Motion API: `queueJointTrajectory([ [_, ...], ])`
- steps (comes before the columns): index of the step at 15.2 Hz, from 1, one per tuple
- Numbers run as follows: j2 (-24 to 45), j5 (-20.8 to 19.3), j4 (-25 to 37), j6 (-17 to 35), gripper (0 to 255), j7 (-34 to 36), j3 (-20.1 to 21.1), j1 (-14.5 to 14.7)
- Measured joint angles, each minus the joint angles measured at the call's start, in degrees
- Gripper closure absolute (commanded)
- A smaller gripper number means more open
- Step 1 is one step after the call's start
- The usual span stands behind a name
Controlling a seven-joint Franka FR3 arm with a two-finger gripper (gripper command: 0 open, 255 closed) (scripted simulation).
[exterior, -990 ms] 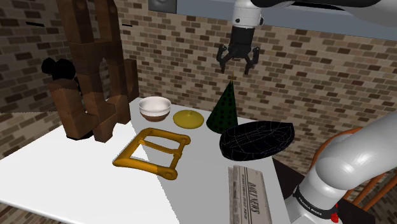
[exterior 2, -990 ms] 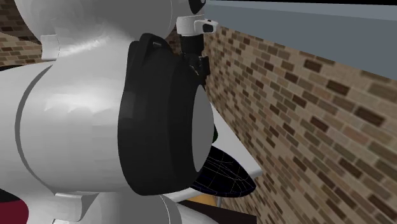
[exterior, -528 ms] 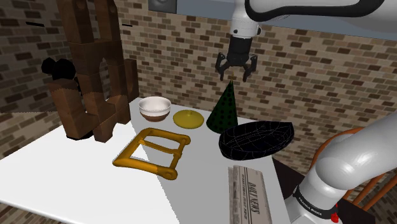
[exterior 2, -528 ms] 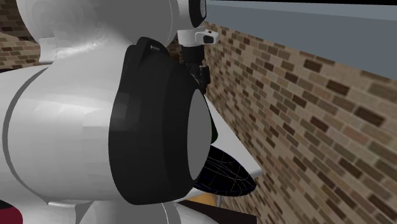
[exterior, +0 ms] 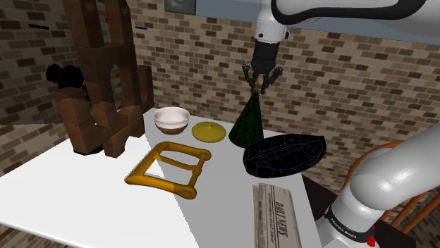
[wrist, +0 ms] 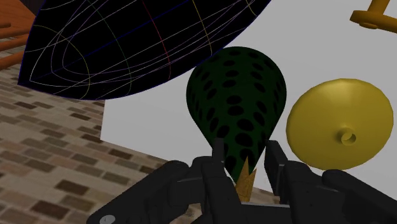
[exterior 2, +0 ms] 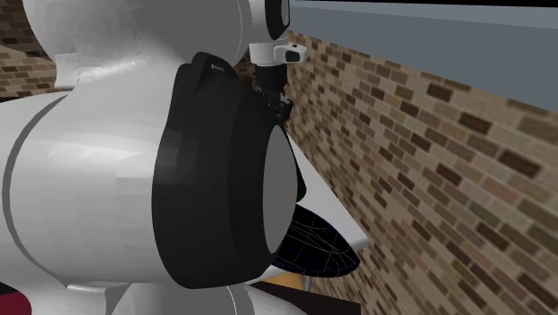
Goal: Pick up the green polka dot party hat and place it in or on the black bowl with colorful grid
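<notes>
**Gripper closes on the hat's tip**

The gripper (exterior: 262, 84) has come straight down from its hover above the cone. Its fingers, spread wide a second ago, are now drawn in around the pointed top of the green polka dot party hat (exterior: 249, 125). From the wrist view the two black fingers (wrist: 219, 156) stand on either side of the narrow upper part of the hat (wrist: 235, 102), and its tan tip pokes up between them. I judge the gripper to be still closing on the hat, merely framing it.

Reading the shoulder view from left to right:
- A white-and-brown bowl (exterior: 172, 118) sits toward the back of the tabletop (exterior: 70, 190).
- A yellow frame (exterior: 159, 184) lies nearer the front.
- A yellow disc (exterior: 209, 131) lies just beside the hat.
- The hat stands upright with its base on the tabletop.
- The black bowl with colorful grid (exterior: 285, 155) is just beside the hat's other side.
- A folded newspaper (exterior: 276, 211) lies nearer the stand.

The hat has not left the surface: the grasp is still being made and the lift has not begun. What remains is likely a firm grip, a lift and a short carry sideways over the bowl's rim. A pinch this high on a taper could slip.
</notes>
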Motion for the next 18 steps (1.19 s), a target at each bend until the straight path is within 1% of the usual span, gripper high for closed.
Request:
queueJointTrajectory([
  [9,0.1,0.0,0.4,-0.3,255,0.0,0.0,0.0],
  [18,2.1,-0.5,8.9,-6.9,255,0.0,-0.1,-0.3],
])
